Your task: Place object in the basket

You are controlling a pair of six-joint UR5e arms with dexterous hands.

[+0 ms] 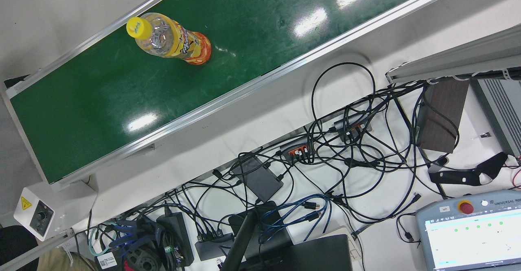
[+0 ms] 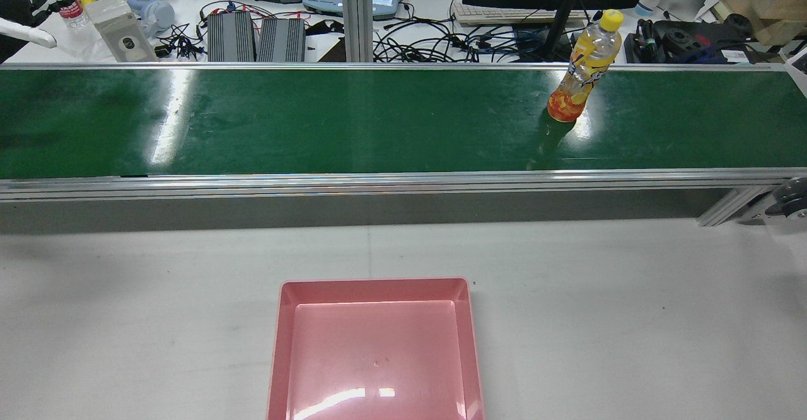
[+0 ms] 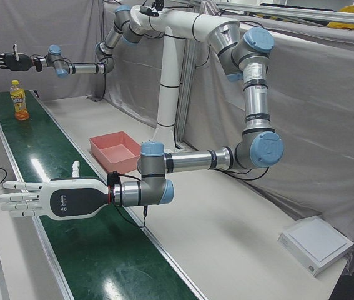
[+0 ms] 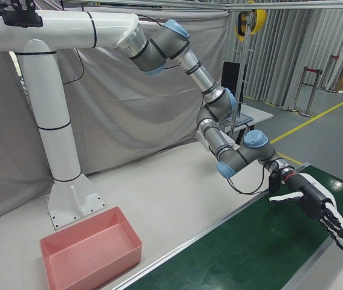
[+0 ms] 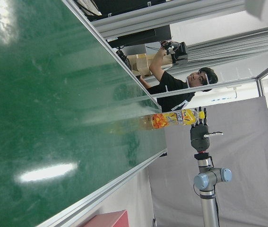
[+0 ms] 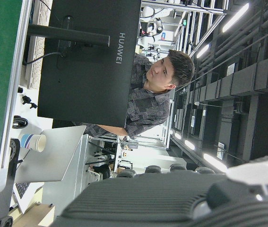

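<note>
Two open hands, one bottle waiting: my left hand (image 3: 39, 199) hangs flat above the near end of the green conveyor belt (image 2: 353, 123) in the left-front view. Its fingers (image 3: 14, 197) are stretched straight out and slightly apart, and they hold nothing. At the far end of the same belt my right hand (image 3: 2, 60) is raised well above the surface, fingers splayed, and it too is empty. The right-front view shows my left hand, with its dark fingers fanned out over the belt's edge.

The orange-and-yellow drink bottle (image 2: 583, 70), yellow cap on, stands upright on the belt. In the rear view it is on the right part of the belt, about midway between the rails, on my right hand's side. Neither hand touches it.

The pink basket (image 2: 375, 283) sits on the grey table on the near side of the belt in the rear view, about midway between the arms and well apart from the bottle.

Beyond the belt, the operators' bench holds a tangle of cables (image 1: 346, 149) and a teach pendant (image 1: 472, 234). A person (image 5: 176, 90) shows behind the bottle in the left hand view, and another person sits behind a black monitor (image 6: 91, 61) in the right hand view.
</note>
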